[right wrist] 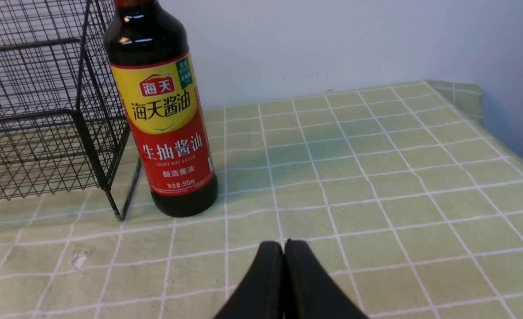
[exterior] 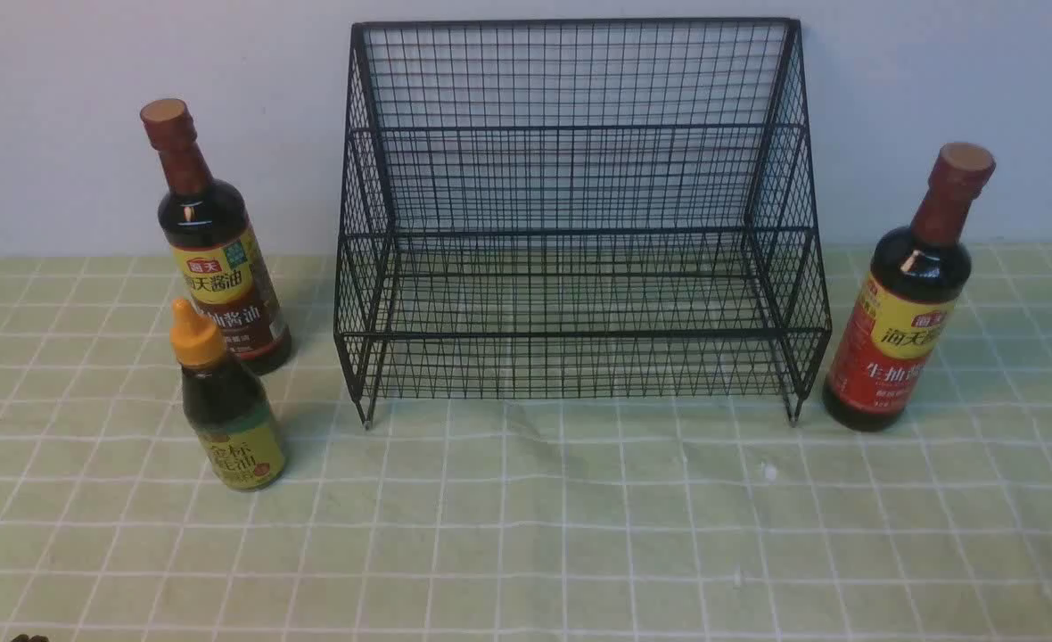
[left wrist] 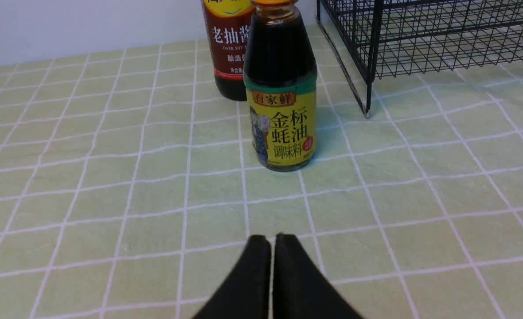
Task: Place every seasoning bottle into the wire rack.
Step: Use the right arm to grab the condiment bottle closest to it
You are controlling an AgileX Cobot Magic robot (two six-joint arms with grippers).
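The black wire rack [exterior: 579, 223] stands at the back middle, with nothing in it. Left of it stand a tall brown-capped bottle with a yellow-and-brown label [exterior: 218, 259] and, in front, a short bottle with an orange nozzle cap [exterior: 227, 410]. A tall bottle with a yellow-and-red label [exterior: 905, 303] stands right of the rack. My left gripper [left wrist: 272, 237] is shut and empty, a little short of the short bottle [left wrist: 281, 97]. My right gripper [right wrist: 283, 243] is shut and empty, near the red-label bottle [right wrist: 166, 115]. Neither gripper shows clearly in the front view.
A green checked cloth [exterior: 526, 535] covers the table up to a pale wall [exterior: 89, 53]. The rack's corner leg [left wrist: 368, 110] stands beside the short bottle, and another leg [right wrist: 119, 215] beside the red-label bottle. The cloth's far right edge [right wrist: 478, 93] shows in the right wrist view.
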